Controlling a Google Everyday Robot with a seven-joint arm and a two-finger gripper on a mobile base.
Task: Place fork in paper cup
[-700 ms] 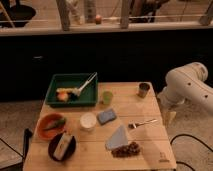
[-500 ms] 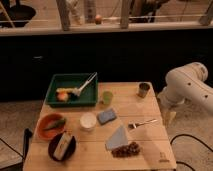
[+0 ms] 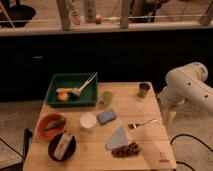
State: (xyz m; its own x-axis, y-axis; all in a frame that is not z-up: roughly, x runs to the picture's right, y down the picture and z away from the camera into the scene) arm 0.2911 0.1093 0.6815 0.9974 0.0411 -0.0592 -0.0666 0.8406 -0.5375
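wooden table (image 3: pixel 152 142) with the fork (image 3: pixel 142 123) lying untouched on it. gripper (image 3: pixel 170 116) hangs just off the right edge, can't tell its grip state. next it needs to reach in and grab the fork, then head for the white paper cup (image 3: pixel 88 121)

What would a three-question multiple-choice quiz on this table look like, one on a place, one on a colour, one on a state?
1. Where on the table is the paper cup? A back right; B front left; C near the middle.
2. What colour is the tray? A red; B green; C white.
3. The fork is: A standing in the cup; B lifted in the air; C lying flat on the tabletop.
Answers: 1 C, it stands near the middle. 2 B, its walls are green. 3 C, it lies beside the grey napkin, while the end effector hangs by the table's right edge, apart from it.
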